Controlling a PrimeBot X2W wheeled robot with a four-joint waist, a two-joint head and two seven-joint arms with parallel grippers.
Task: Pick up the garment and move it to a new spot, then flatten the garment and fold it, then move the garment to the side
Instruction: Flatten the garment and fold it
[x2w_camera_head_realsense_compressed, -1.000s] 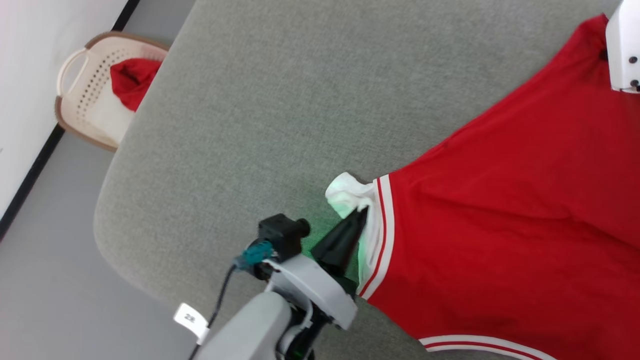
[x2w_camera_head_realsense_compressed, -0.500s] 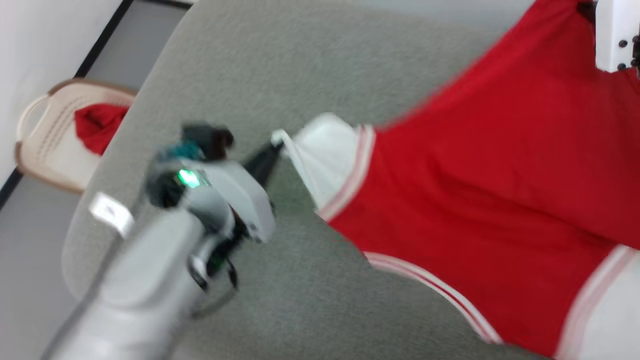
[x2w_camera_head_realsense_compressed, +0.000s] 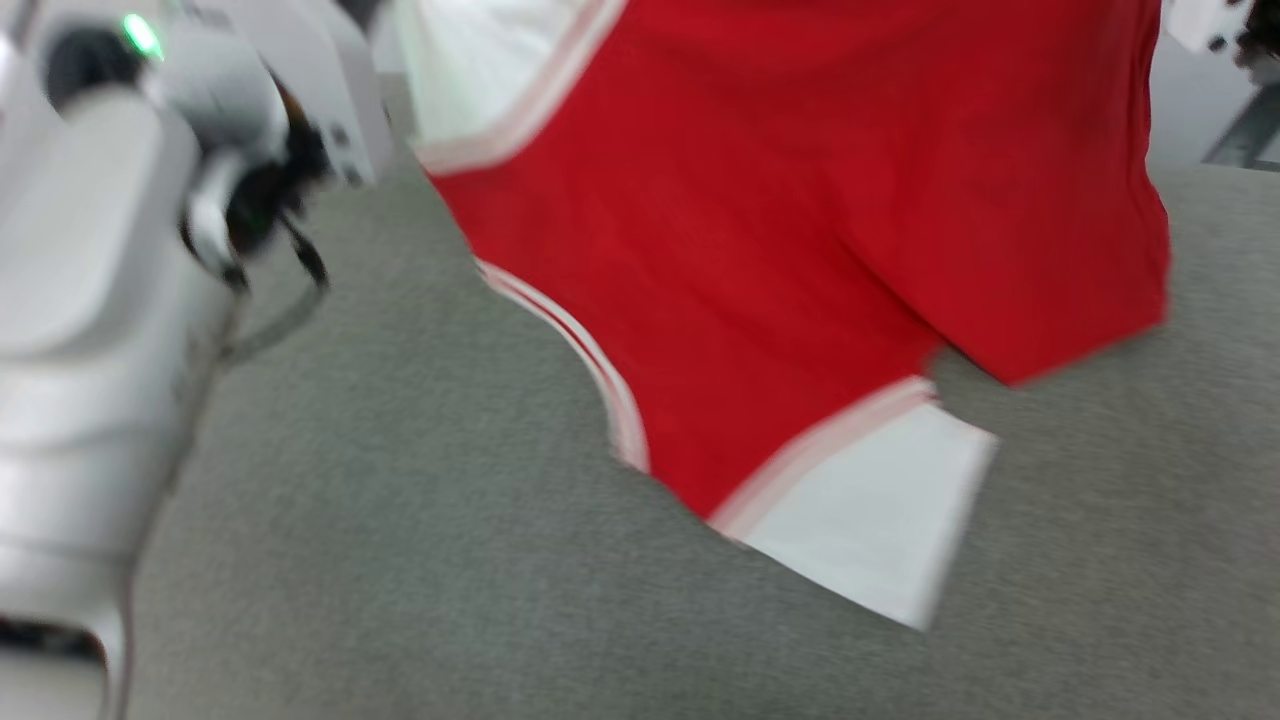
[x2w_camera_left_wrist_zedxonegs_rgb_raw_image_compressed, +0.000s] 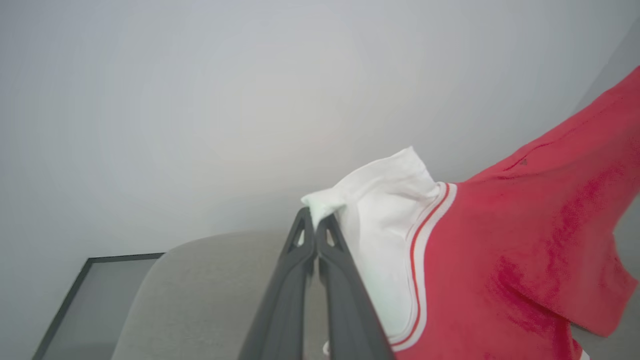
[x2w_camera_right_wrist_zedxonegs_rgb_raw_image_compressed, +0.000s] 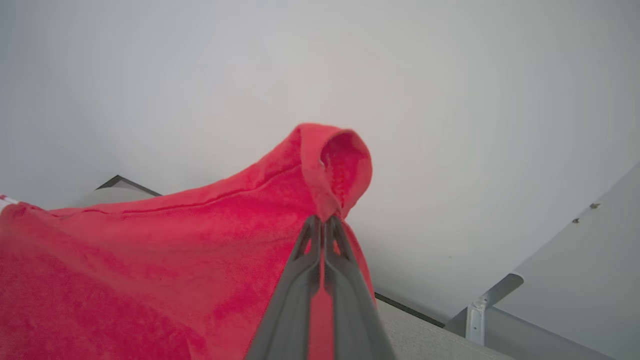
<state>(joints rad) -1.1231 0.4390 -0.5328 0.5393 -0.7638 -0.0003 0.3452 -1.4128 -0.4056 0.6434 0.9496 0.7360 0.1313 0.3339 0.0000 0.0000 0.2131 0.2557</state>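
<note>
The garment (x2w_camera_head_realsense_compressed: 780, 230), a red jersey with white sleeves and red-and-white striped trim, hangs spread in the air above the grey table (x2w_camera_head_realsense_compressed: 400, 560). Its lower white sleeve (x2w_camera_head_realsense_compressed: 880, 520) dangles just over the tabletop. My left gripper (x2w_camera_left_wrist_zedxonegs_rgb_raw_image_compressed: 315, 221) is shut on the tip of the other white sleeve (x2w_camera_left_wrist_zedxonegs_rgb_raw_image_compressed: 380, 210). My right gripper (x2w_camera_right_wrist_zedxonegs_rgb_raw_image_compressed: 324, 220) is shut on a bunched red edge of the garment (x2w_camera_right_wrist_zedxonegs_rgb_raw_image_compressed: 150, 260). My pale left arm (x2w_camera_head_realsense_compressed: 100, 300) fills the left of the head view, its fingers hidden past the top edge. The garment's lettering is out of sight.
The padded grey table has a rounded corner (x2w_camera_left_wrist_zedxonegs_rgb_raw_image_compressed: 200, 285) with dark-edged floor (x2w_camera_left_wrist_zedxonegs_rgb_raw_image_compressed: 75, 300) beside it. A pale wall stands behind both grippers. A metal bracket (x2w_camera_right_wrist_zedxonegs_rgb_raw_image_compressed: 480, 310) shows at the lower right of the right wrist view.
Both grippers have risen with the garment, which lay on the table and now hangs stretched between them. The head view has shifted, so the basket has left it.
</note>
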